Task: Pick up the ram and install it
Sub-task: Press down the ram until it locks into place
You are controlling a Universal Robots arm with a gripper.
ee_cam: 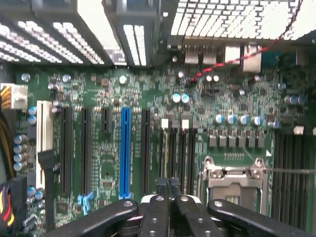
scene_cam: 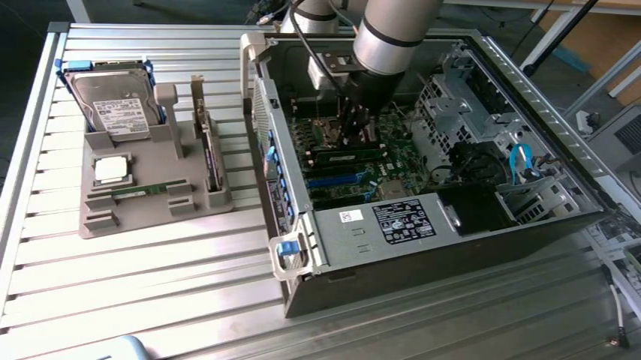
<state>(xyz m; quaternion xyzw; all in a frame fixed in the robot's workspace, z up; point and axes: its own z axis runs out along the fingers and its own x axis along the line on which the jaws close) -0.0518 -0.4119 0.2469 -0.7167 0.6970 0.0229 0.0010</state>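
Note:
My gripper (scene_cam: 353,137) reaches down into the open computer case (scene_cam: 300,225), over the motherboard (scene_cam: 401,161). Its fingers are shut, tips together, and nothing shows between them (ee_cam: 168,183). One ram (scene_cam: 343,158), a thin green stick, sits in the memory slots just below the fingertips. The tips point at those black memory slots (ee_cam: 177,148) in the wrist view; I cannot tell whether they touch the stick. A second ram (scene_cam: 140,191) lies in the grey holder tray (scene_cam: 100,221) on the exterior view's left.
The tray also carries a hard drive (scene_cam: 110,105), a silver processor chip (scene_cam: 110,169) and an upright dark expansion card (scene_cam: 210,157). Case walls and a drive cage (scene_cam: 451,97) surround the arm. A blue slot (ee_cam: 125,148) and the processor socket (ee_cam: 232,173) flank the memory slots.

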